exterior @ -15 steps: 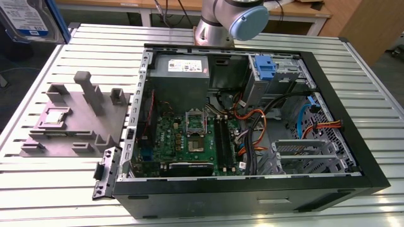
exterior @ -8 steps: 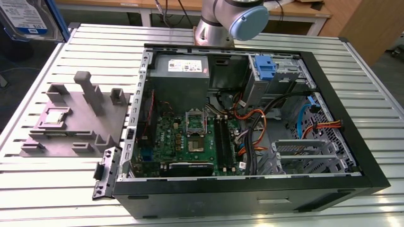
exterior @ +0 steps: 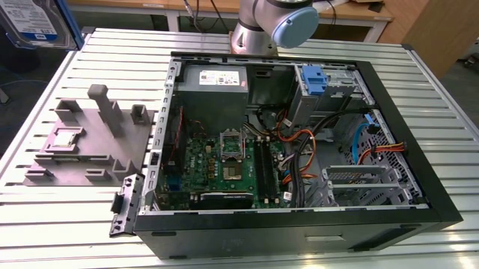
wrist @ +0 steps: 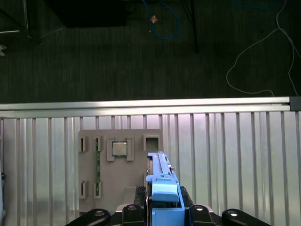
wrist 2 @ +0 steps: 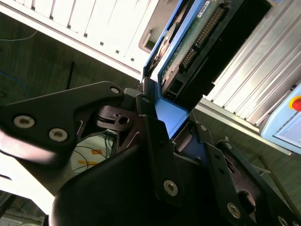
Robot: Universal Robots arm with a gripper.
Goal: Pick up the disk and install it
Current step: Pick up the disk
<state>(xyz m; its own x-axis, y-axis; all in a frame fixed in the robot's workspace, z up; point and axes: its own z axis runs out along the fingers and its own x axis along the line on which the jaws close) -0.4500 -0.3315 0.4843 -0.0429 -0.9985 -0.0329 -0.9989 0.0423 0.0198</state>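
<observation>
The disk point(exterior: 31, 21), silver with a white-and-blue label and a blue frame, hangs in the air at the far left corner of the exterior view, above and behind the grey fixture point(exterior: 86, 140). In the first wrist view the disk point(wrist: 162, 181) stands edge-on between the black fingers point(wrist: 140, 194) of my gripper point(wrist: 162, 202), over the fixture point(wrist: 120, 165). The second wrist view shows the disk's green circuit board point(wrist 2: 197, 33) and blue frame point(wrist 2: 171, 113), with the gripper point(wrist 2: 160, 110) shut on them.
An open computer case point(exterior: 299, 140) lies on the slatted metal table point(exterior: 419, 101), with a motherboard, cables, a grey power supply point(exterior: 213, 78), a blue latch piece point(exterior: 314, 78) and a metal drive cage point(exterior: 359, 179). The arm's base point(exterior: 262, 28) stands behind the case. The fixture holds a chip point(wrist: 119, 149).
</observation>
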